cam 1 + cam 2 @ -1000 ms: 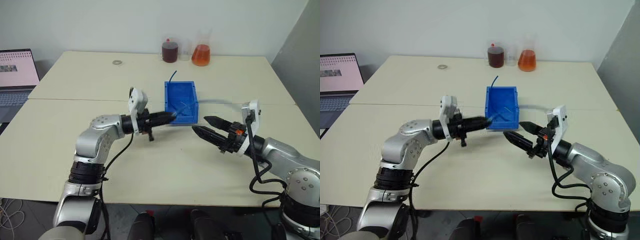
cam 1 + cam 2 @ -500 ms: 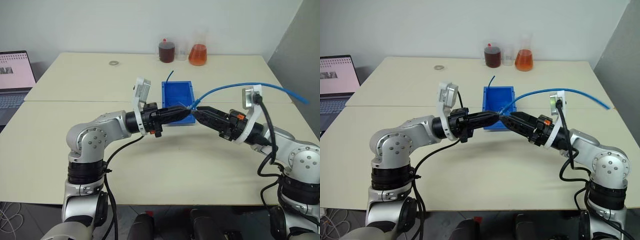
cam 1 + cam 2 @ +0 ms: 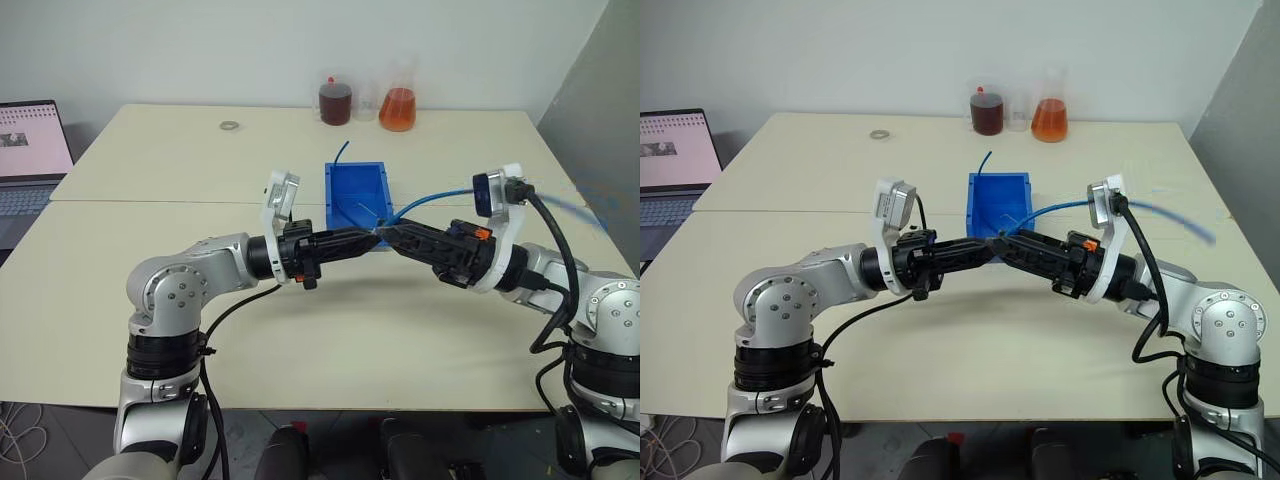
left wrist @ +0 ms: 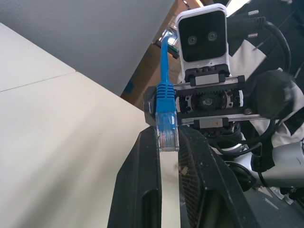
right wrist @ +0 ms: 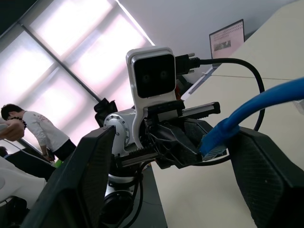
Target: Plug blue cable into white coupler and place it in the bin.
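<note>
1. While pressed tight together at the left gripper [image 3: 372, 237], pinching the clear plug of the blue cable [image 4: 166, 95] between the two black fingers [image 4: 137, 190], plug tip sunk into the gap and cable rising out of it.
2. Pointing right across the table [image 3: 300, 340], tip to tip with the right gripper [image 3: 392, 234], just near of the bin [image 3: 333, 200].
3. At the right gripper, spread well apart, with the fingers [image 5: 95, 166] standing wide on either side of the cable; closed on nothing as far as can be told, cable merely passing between them.
4. From the meeting point, arcing up and to the right over the right wrist, then trailing off toward the right edge of the table.
5. Bright blue, open-topped, standing upright at the middle of the table, just far of both grippers and apart from them.
6. Farther off, along the far edge: a flask of dark red liquid [image 3: 335, 102] beside a flask of orange liquid [image 3: 398, 108]; a small metal ring [image 3: 232, 125] to the far left of them; a laptop [image 3: 30, 150] at the left margin.
</note>
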